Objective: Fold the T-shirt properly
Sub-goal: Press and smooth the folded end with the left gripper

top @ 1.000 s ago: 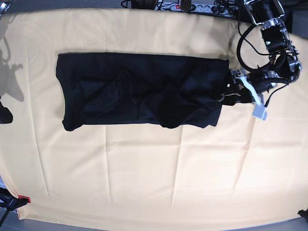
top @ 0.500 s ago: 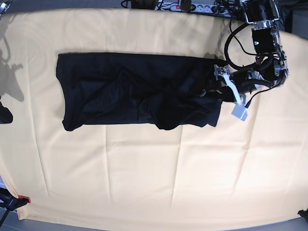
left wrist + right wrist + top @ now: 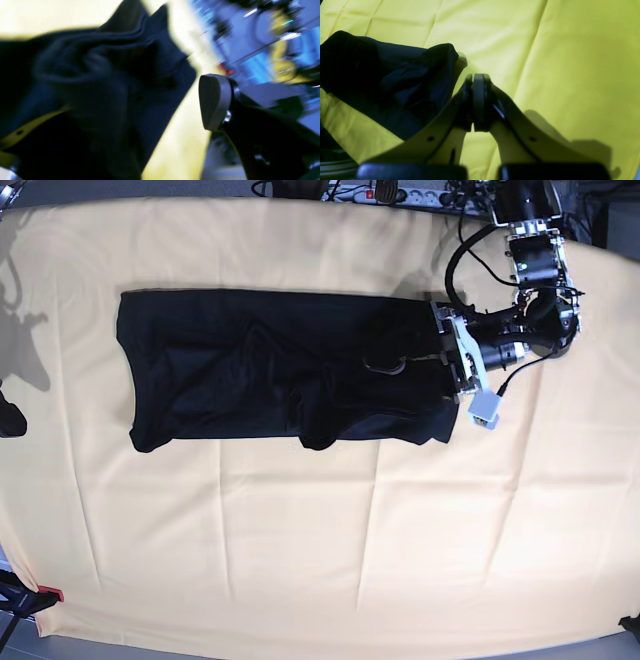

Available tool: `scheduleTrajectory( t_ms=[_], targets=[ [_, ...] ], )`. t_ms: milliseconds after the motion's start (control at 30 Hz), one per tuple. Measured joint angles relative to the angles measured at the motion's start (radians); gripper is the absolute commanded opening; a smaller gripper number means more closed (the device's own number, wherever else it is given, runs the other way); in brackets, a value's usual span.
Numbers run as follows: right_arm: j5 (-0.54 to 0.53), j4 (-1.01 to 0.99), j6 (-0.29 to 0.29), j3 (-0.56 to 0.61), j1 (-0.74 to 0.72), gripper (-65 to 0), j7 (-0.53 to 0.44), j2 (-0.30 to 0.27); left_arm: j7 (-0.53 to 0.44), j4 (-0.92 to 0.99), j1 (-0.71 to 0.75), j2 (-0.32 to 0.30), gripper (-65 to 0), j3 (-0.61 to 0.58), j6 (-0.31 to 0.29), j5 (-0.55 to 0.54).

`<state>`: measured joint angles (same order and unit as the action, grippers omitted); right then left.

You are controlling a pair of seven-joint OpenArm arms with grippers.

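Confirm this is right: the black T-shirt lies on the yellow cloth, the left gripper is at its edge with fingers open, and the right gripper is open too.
One thing is wrong: the right gripper is shut, its fingers pressed together over bare cloth holding nothing, as the right wrist view shows. The rest stands: the T-shirt lies on the cloth and the left gripper is open at its edge.

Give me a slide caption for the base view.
Open left gripper at the end of the black T-shirt on the yellow tablecloth.

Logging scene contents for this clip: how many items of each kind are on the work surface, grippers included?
T-shirt: 1, black, partly folded and rumpled
Table cover: 1, yellow cloth
Grippers: 2, the left gripper open at the shirt's edge, the right gripper shut, off the shirt
Total: 4
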<state>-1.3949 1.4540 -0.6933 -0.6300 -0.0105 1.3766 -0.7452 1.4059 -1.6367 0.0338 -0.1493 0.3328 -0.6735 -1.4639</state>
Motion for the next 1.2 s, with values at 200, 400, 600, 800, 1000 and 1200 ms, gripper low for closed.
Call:
scheduleTrajectory(
  t_ms=[200, 400, 600, 800, 1000, 1200],
  targets=[
    [0.0, 0.0, 0.0, 0.0, 0.0, -65.0, 0.0, 0.0, 0.0, 0.0, 0.008, 0.017, -15.6, -0.067, 0.0, 0.005],
    [0.0, 0.0, 0.0, 0.0, 0.0, -65.0, -0.012, 0.0, 0.001, 0.0, 0.02, 0.019, -15.6, -0.225, -0.001, 0.005],
    [0.0, 0.0, 0.0, 0.0, 0.0, -65.0, -0.012, 0.0, 0.005, 0.0, -0.002, 0.017, -15.6, -0.305, -0.001, 0.008],
    [0.0, 0.0, 0.0, 0.0, 0.0, -65.0, -0.012, 0.0, 0.002, -0.042, -0.101, 0.017, -15.6, -0.159, 0.0, 0.005],
    [0.0, 0.0, 0.0, 0.0, 0.0, -65.0, -0.012, 0.0, -0.012, -0.059, -0.098, 0.006, -17.2, 0.0, -0.017, 0.116],
    [0.007, 0.0, 0.0, -0.034, -0.031, -59.0, -0.007, -0.019, -0.046, -0.058, -0.008, -0.035, -38.2, -0.06, 0.031, 0.482]
  ],
)
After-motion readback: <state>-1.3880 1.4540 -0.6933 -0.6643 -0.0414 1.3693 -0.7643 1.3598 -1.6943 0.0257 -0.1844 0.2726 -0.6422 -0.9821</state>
